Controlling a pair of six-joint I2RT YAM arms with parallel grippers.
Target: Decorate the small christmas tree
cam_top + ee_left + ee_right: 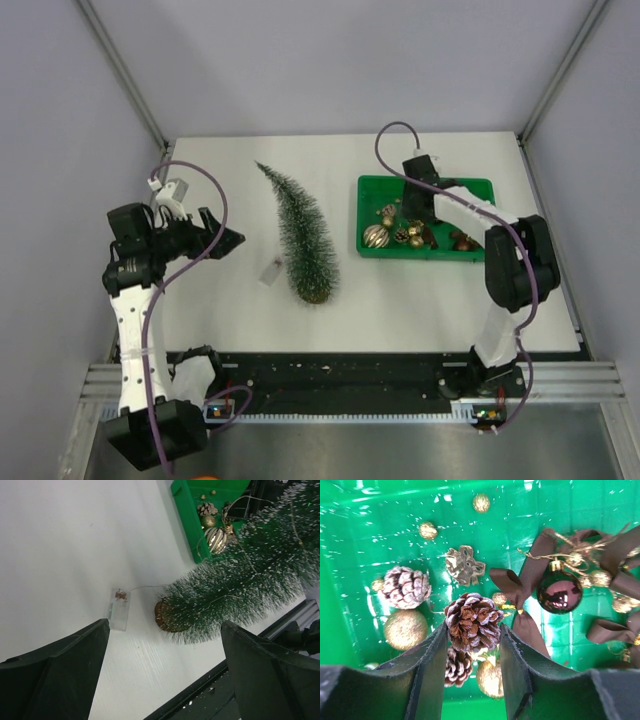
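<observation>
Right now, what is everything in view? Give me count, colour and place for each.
small christmas tree: one, dark green frosted white, lying on its side mid-table, brown base toward the arms
battery box: one, clear, on the table beside the tree's base, wired to it
tray: one, green, right of the tree
pine cones: at least three, brown and frosted, in the tray
gold balls: several, glittery, in the tray
striped ball: one, gold and white, tray's near-left corner
bauble: one, dark purple, in the tray
ribbon bows: several, brown, in the tray
table: one, white
left gripper: open, over the table left of the tree
right gripper: in the tray, jaws either side of a pine cone; grip unclear
</observation>
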